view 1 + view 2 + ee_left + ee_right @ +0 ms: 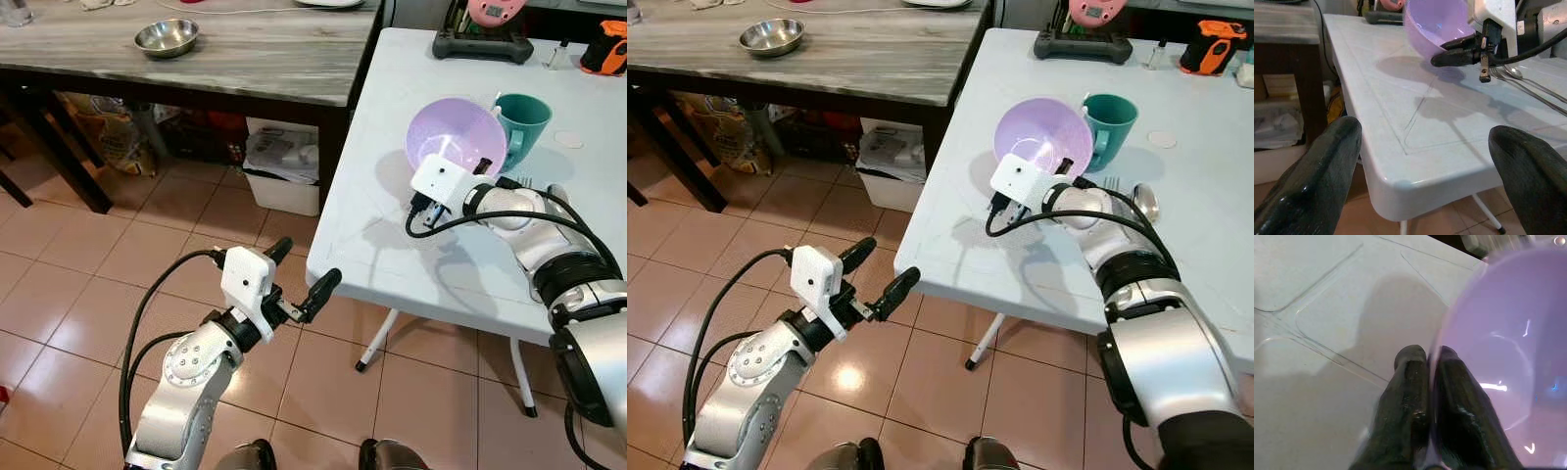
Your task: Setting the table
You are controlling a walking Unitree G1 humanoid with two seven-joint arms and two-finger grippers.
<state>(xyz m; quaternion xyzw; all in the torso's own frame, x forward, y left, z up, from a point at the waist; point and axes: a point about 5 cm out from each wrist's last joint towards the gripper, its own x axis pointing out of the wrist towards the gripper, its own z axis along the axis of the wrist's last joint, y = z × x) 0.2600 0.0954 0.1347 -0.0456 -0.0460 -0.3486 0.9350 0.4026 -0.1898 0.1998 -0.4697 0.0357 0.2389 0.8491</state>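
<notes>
right tool pinches purple bowl rim above white table.

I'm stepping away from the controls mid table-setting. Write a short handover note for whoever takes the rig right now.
Right gripper: shut on the rim of the purple bowl, holding it tilted and lifted over the white table.
Left gripper: open, holding nothing, out over the floor just off the table's near corner.
Things: teal mug stands upright right behind the bowl; a fork and spoon lie on the table by the right arm. A steel bowl sits on the wooden table beyond.
Done: bowl picked up.
Left: set the bowl down flat at its place, release, then arrange mug and cutlery.
</notes>
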